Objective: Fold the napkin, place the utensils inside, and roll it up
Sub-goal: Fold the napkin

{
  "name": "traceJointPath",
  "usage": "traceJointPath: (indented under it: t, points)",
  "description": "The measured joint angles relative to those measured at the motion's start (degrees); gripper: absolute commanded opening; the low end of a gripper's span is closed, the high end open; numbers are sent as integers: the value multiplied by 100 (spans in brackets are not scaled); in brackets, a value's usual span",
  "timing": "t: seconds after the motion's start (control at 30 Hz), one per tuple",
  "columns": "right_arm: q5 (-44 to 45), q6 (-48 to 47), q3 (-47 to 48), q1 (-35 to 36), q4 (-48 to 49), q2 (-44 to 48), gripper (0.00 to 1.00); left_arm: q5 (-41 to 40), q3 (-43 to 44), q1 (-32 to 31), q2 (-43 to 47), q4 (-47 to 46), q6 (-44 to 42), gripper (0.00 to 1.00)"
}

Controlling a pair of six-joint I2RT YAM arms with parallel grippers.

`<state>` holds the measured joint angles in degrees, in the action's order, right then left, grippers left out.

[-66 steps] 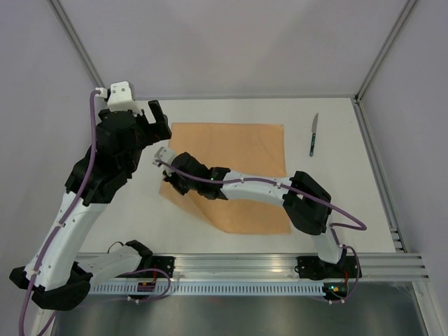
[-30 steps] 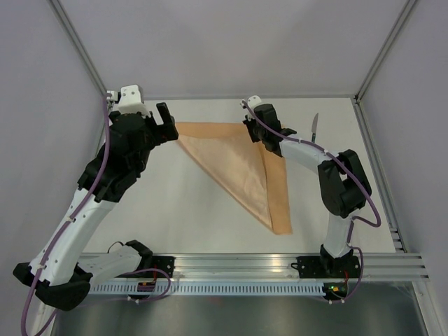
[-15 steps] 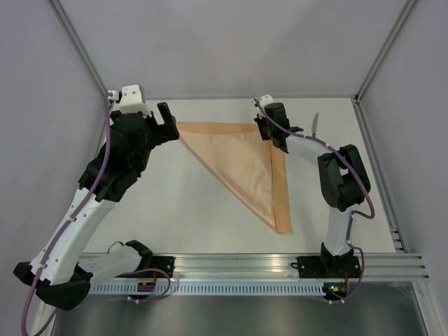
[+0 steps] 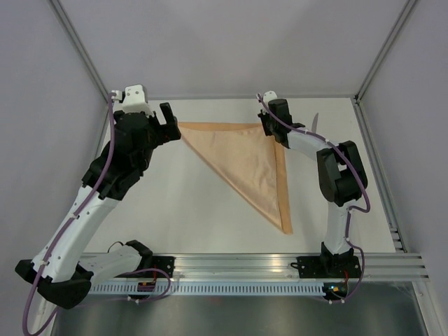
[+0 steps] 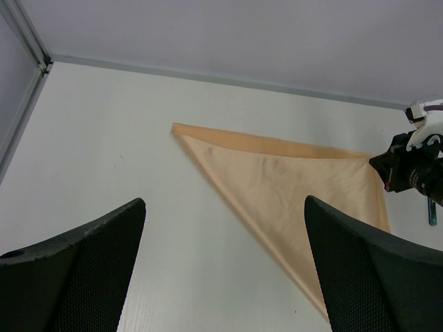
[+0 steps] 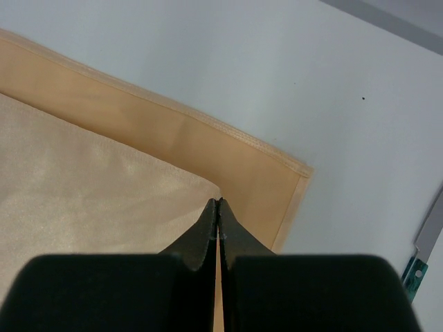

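The peach-orange napkin (image 4: 248, 157) lies on the white table, folded diagonally into a triangle whose point faces the near edge. Its loose upper corner sits just inside the far right corner of the lower layer (image 6: 263, 166). My right gripper (image 4: 271, 127) is shut on that upper corner, its fingertips (image 6: 219, 202) pressed together low over the cloth. My left gripper (image 4: 168, 124) hovers open beside the napkin's far left corner (image 5: 181, 130), holding nothing. A knife (image 4: 314, 122) with a green handle lies right of the napkin, partly behind the right arm.
The metal frame posts and grey walls close in the table at the back and sides. The aluminium rail (image 4: 231, 266) with both arm bases runs along the near edge. The knife's blade and handle show at the right wrist view's edge (image 6: 423, 249).
My right gripper has carried the napkin's near left corner across to the far right, turning the flat square into a triangle. The left arm has barely moved.
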<state>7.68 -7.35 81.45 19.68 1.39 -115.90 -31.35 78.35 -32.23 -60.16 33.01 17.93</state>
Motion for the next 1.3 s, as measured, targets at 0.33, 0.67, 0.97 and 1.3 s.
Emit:
traceJointPath:
  t: [0.33, 0.67, 0.97, 1.3]
  points:
    - [28, -61, 315, -81, 7, -236, 0, 7, 0, 28, -50, -35, -2, 100]
    - [39, -87, 426, -236, 7, -243, 0, 48, -96, 39, -184, -68, -2, 100]
    - [42, -90, 529, -326, -4, -367, 1, 57, -96, 70, -205, -142, -2, 100]
    - [39, -87, 612, -442, -9, -398, 1, 151, -96, 103, -208, -162, -2, 100]
